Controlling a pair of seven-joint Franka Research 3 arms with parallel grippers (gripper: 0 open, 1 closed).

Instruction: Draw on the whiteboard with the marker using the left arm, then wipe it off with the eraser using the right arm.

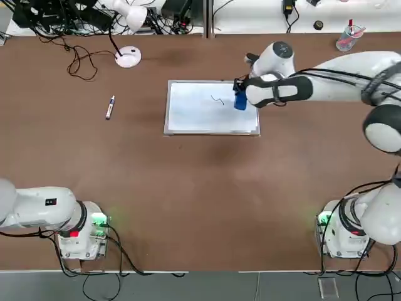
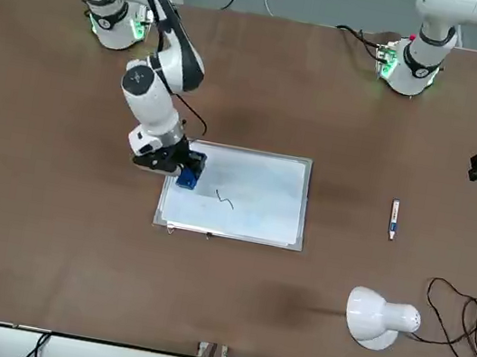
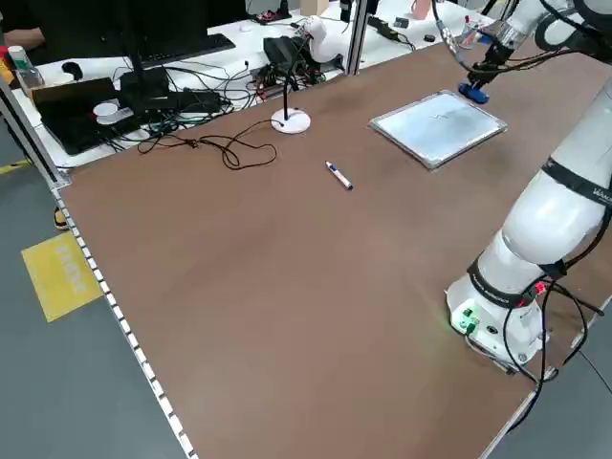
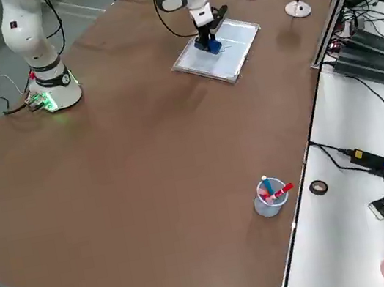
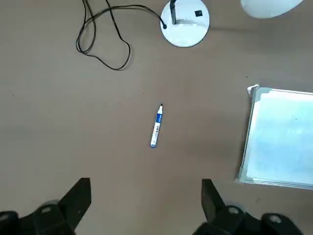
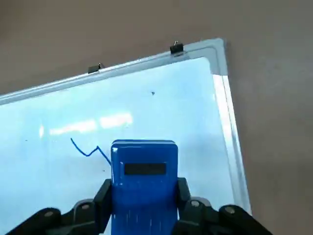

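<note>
One whiteboard [image 1: 207, 116] | one marker [image 1: 109, 107] | one eraser [image 6: 144, 188], right end effector [image 6: 144, 208] grasping | left end effector [image 5: 145, 203] released

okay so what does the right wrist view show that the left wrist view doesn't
Only the right wrist view shows the right gripper shut on the eraser over the board, next to a blue squiggle. Only the left wrist view shows the marker lying on the table, a lamp base, a loose cable and the open left gripper. Both show the whiteboard.
</note>
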